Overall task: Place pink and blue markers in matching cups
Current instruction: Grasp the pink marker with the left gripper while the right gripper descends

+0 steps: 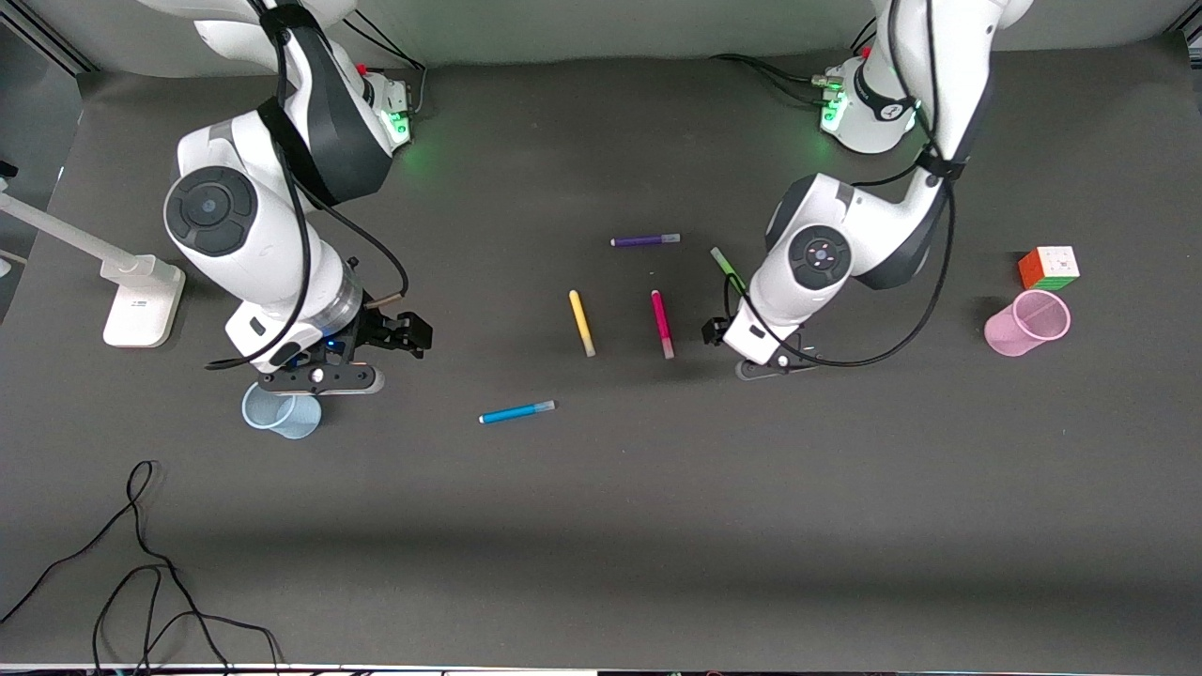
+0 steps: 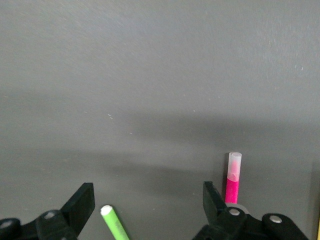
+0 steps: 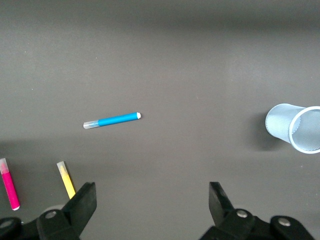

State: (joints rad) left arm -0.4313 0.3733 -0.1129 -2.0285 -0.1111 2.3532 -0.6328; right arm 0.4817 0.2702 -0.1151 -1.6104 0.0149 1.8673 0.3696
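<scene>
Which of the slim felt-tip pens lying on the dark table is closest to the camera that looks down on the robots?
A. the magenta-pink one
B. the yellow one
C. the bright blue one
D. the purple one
C: the bright blue felt-tip pen with a pale cap lies lowest in the front view, below the yellow pen, the magenta-pink pen and the purple pen.

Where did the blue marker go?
The blue marker lies flat on the table in the front view, nearer the camera than the yellow pen, between it and the blue cup toward the right arm's end.
</scene>
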